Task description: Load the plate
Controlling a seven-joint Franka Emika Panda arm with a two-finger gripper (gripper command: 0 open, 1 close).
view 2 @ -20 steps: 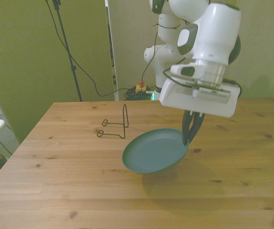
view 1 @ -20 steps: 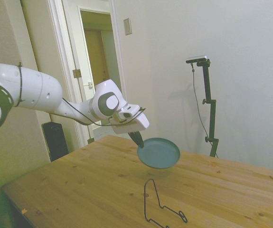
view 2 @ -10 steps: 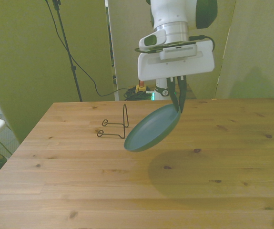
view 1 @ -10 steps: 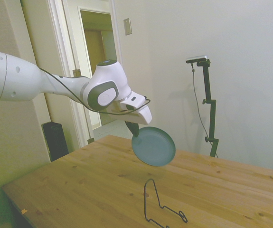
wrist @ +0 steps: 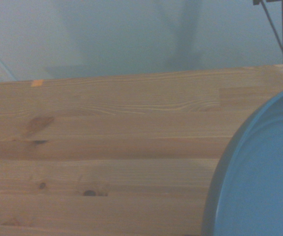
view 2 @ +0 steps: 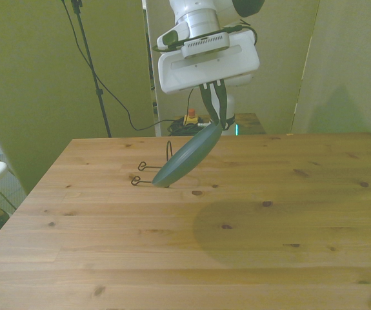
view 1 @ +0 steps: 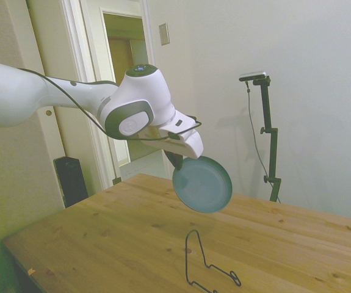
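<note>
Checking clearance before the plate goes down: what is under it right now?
The plate hangs tilted in the pincer, clear of the table. Its shadow lies on bare wood. In the front view it hides part of the wire stand.

My arm (view 1: 53, 101): glossy white rounded shells, grey disc caps at the joints, one cap with a dark top. A thin black cable (view 1: 71, 101) runs along the forearm and loops just above the gripper (view 2: 215, 119). Wrist block above the gripper: white, boxy, with a ribbed strip. Fingers (view 2: 211, 103): slim, dark.
</note>
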